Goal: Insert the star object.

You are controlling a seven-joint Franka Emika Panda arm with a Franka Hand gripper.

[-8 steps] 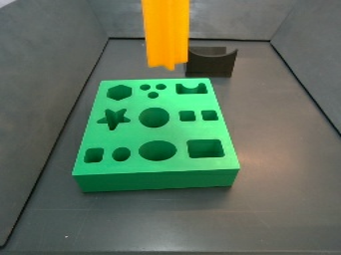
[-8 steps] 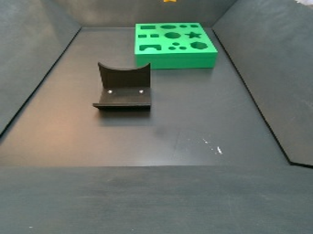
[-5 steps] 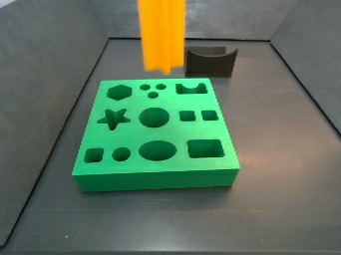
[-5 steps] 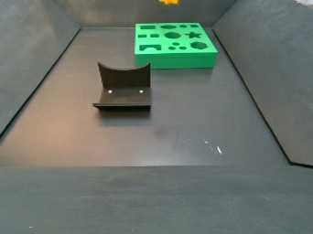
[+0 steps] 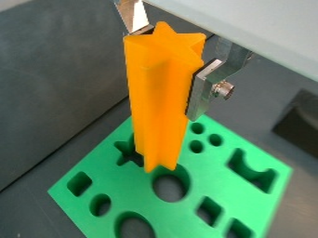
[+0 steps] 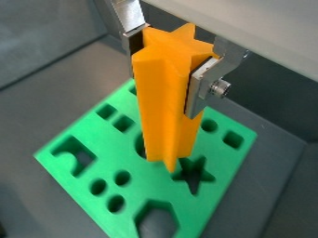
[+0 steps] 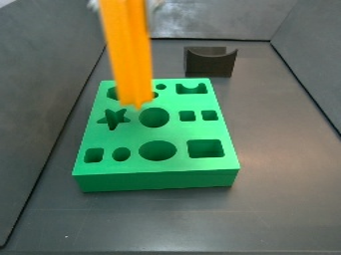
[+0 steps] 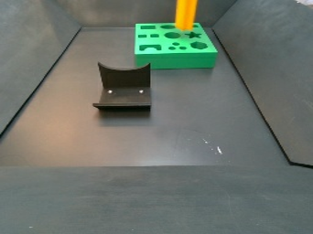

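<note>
The star object, a long orange prism with ridged sides, hangs upright in my gripper, which is shut on its upper end. The silver fingers press on two opposite sides; both wrist views show this. Its lower end is over the green block, close above the top face and beside the star-shaped hole. In both wrist views the hole lies just off the prism's lower end. In a side view the prism stands above the block.
The green block has several other holes: round, square, hexagonal and notched. The dark fixture with a curved notch stands behind the block, apart from it, and also shows in a side view. Grey walls enclose the dark floor.
The gripper has carried the star object down and toward the block's star-hole side. Its lower end, earlier high behind the block, now hangs low over the top face.
</note>
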